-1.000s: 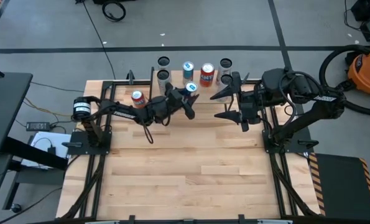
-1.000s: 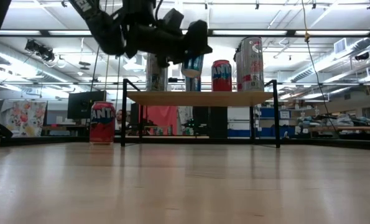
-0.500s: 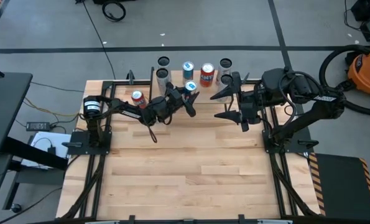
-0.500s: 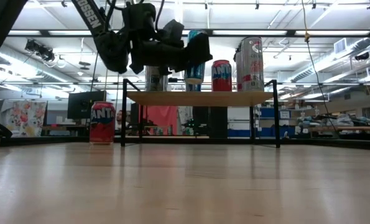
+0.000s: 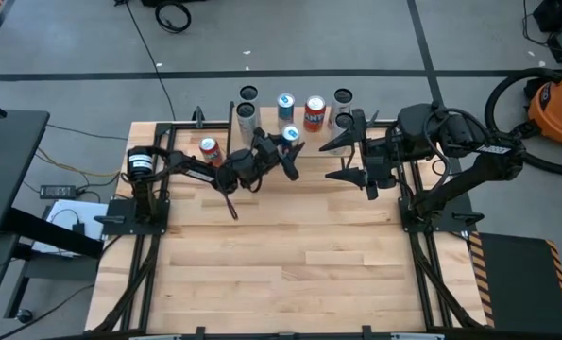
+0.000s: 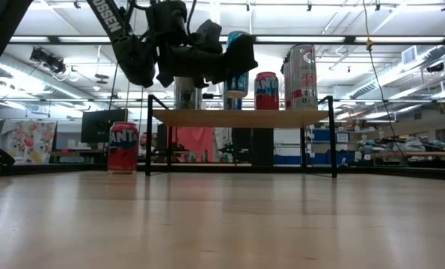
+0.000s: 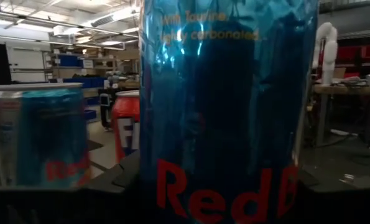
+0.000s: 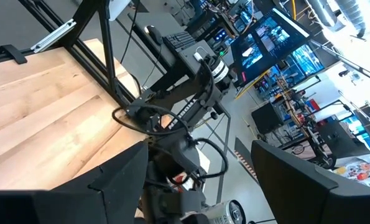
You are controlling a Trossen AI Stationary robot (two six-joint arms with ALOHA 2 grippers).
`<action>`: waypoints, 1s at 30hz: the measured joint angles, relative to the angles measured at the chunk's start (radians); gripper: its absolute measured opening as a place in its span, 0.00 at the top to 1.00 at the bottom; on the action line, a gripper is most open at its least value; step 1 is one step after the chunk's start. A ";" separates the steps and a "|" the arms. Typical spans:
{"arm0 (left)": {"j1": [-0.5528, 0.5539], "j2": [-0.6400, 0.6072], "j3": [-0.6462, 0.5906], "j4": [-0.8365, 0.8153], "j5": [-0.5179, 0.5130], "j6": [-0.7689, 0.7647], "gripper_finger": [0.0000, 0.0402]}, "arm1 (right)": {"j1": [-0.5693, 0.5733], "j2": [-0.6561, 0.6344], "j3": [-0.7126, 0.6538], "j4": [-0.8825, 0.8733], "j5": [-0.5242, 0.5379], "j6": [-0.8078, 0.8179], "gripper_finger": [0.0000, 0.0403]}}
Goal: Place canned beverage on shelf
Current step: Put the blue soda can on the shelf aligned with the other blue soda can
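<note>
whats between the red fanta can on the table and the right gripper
In the high view, the left gripper, shut on a blue Red Bull can, sits between the red Fanta can and the open right gripper.

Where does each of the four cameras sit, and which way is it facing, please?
High view: above the table, looking straight down; both arms show, the left gripper holding the blue can.
Low view: at tabletop height, looking level at the shelf; the left arm enters from above.
Left wrist view: on the left wrist, the blue can filling the picture.
Right wrist view: on the right wrist, looking across the table at the left arm; its own open fingers show.
Shared: high, low and left wrist views all show the blue can.
</note>
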 joint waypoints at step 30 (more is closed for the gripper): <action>-0.101 0.137 0.184 0.054 -0.457 0.185 0.45 | 0.000 0.000 0.000 -0.001 -0.053 0.026 0.27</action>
